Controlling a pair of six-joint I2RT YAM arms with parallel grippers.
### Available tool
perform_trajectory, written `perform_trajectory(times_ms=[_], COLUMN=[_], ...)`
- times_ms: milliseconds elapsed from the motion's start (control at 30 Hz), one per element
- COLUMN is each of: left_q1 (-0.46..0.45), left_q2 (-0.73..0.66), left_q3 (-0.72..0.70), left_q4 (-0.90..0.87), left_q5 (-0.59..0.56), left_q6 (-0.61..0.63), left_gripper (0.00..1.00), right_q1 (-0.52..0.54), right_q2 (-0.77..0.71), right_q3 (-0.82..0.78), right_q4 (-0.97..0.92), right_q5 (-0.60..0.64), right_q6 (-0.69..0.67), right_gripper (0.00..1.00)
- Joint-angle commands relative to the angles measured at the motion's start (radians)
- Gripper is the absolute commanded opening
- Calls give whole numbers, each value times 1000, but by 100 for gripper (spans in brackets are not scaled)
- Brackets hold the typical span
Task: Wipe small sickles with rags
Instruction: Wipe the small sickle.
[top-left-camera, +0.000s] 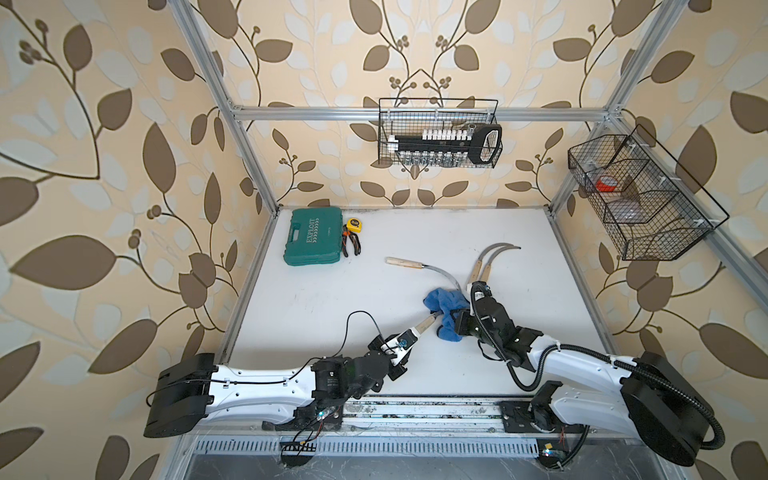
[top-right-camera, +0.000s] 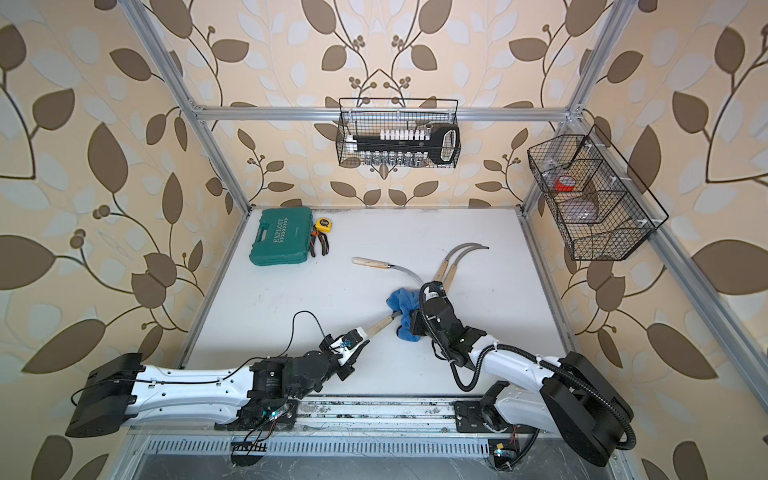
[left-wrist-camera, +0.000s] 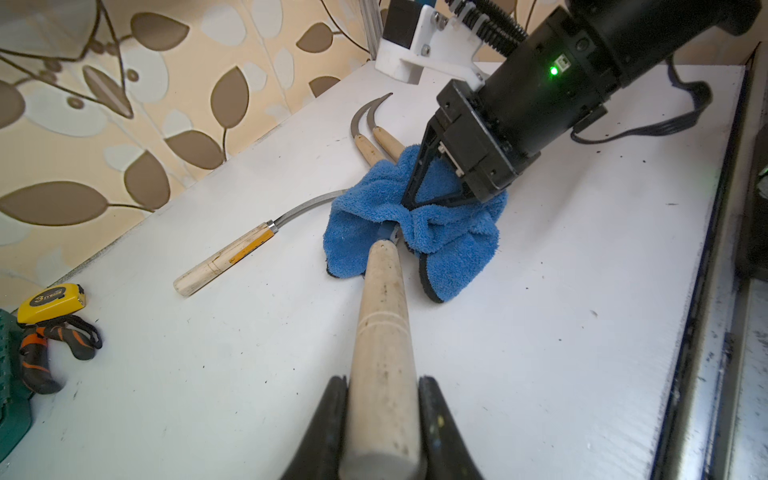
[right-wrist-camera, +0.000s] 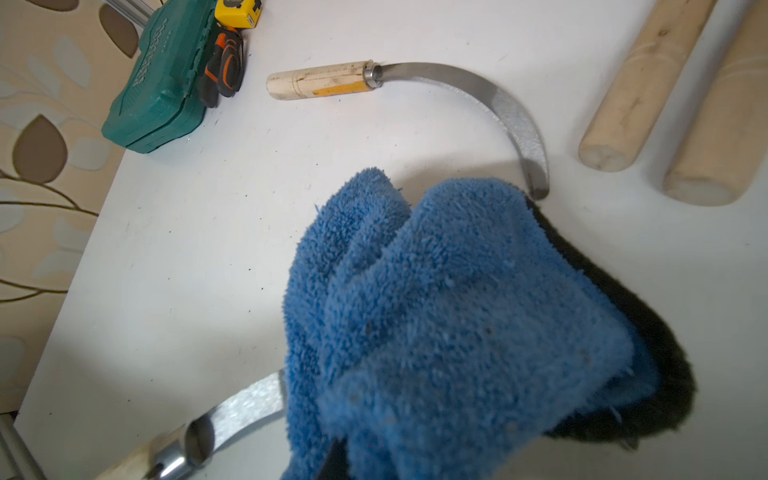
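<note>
A small sickle (top-left-camera: 426, 323) runs diagonally near the middle of the white table (top-left-camera: 316, 332). Its pale wooden handle points front left. Its blade end points back right and is wrapped in the blue rag (top-left-camera: 442, 307). In the right wrist view, a strip of grey blade (right-wrist-camera: 245, 405) shows beside the cloth.

The left gripper (left-wrist-camera: 382, 399) is clamped on the butt of the handle. The right gripper (left-wrist-camera: 411, 203) is pinched together on the bunched rag over the blade.

Just behind, a lone sickle (top-left-camera: 419, 268) lies with its handle to the left, blade tip right beside the rag. A pair of sickles (top-left-camera: 476, 271) lies side by side, blades curving back right.
</note>
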Motion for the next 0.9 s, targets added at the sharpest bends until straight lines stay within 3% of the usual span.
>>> perform_trajectory(times_ms=[0,100,167,333,433,600,733,867], left_q1=[-8,-8,-8,-8,-8,-8,-8,-8], left_q2=[-40,0,31,105,150,194,210,200], left_q3=[12,21,24,38,33,53,56,71], left_q4=[61,82,103,153,208,204,213,170], left_q5=[-24,-30,-27,-29,-59,-8,19,59], left_q6=[1,9,14,62,95,114,127,111], left_gripper=[0,0,0,0,0,0,0,0], right_q1=[-3,136,197,231,165,-67,-94,-94], right_q2=[-44,-109,-141,-203,-253,-304,-280,-214], right_q3=[-23,12,34,100,114,109,115,86], right_q4=[-39,-70,-75,-185,-253,-260,-196,-9], right_q5=[115,207,206,303,368,247,269,213], right_q6=[-67,-110,-139,-155,-133,-142,-192,-266], right_gripper=[0,0,0,0,0,0,0,0])
